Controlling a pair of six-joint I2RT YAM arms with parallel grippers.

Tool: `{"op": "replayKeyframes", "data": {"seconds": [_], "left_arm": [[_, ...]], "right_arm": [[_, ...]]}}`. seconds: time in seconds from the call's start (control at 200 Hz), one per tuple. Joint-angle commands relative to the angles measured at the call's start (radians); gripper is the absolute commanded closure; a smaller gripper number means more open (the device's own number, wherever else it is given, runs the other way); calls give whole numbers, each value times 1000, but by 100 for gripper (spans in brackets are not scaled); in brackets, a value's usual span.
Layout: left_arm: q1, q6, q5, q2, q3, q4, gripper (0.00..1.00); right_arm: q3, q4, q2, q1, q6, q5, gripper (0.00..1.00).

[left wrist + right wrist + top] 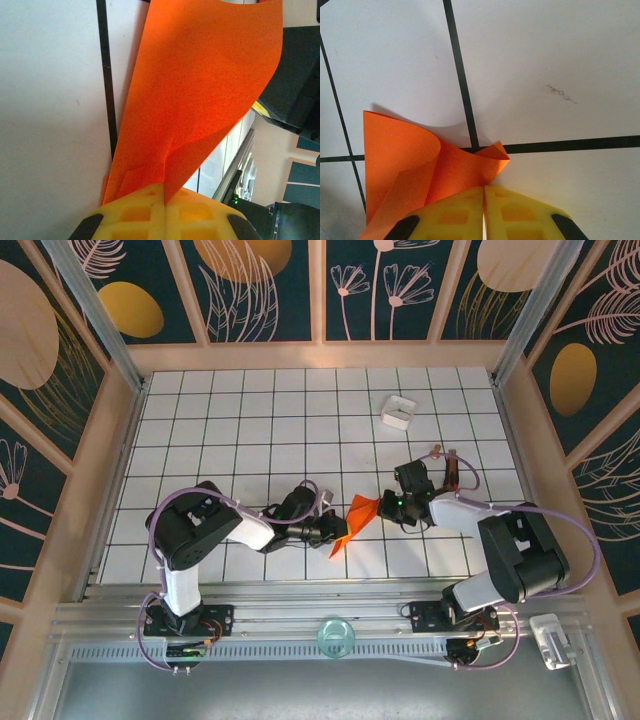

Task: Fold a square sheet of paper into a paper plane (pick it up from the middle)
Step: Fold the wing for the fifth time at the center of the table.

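The square sheet of paper (352, 522) is thin, matte, bright orange-red, with a fine grain visible up close. It no longer lies flat: it is bent and partly folded, spanning the gap between the two grippers just above the tiled table (250, 420).

In the left wrist view the sheet (200, 100) rises from the left gripper (164, 200) as a broad curved panel with a straight far edge, and a narrower folded layer lies beside the fingertips. The yellow, waffle-moulded pads (135, 210) are pressed together on the paper's near edge.

In the right wrist view the paper (420, 170) curls into a soft roll to the left of the right gripper (484, 202), with a small crumpled corner just ahead of the tips. Its yellow pads (520, 212) meet along a thin seam, pinching the sheet where it passes between them.

The table is smooth white, crossed by black grid lines, with a faint scuff ahead of the right gripper. A small white box (398, 411) sits well beyond the right gripper (385, 508), apart from the left gripper (335, 530).
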Motion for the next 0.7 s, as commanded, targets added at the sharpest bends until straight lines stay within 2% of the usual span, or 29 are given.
{"op": "replayKeyframes", "data": {"seconds": [0.0,0.405,0.691], "left_arm": [[6,1,24,16,15,23,100],[5,-18,0,30,19,11,100],[6,-17,-6,46,24,-43,100]], "right_arm": [[14,55,57,7,-38,-2,92],[44,59,108,6,-106,-24,93],[76,22,88,3,-146,-25,88]]}}
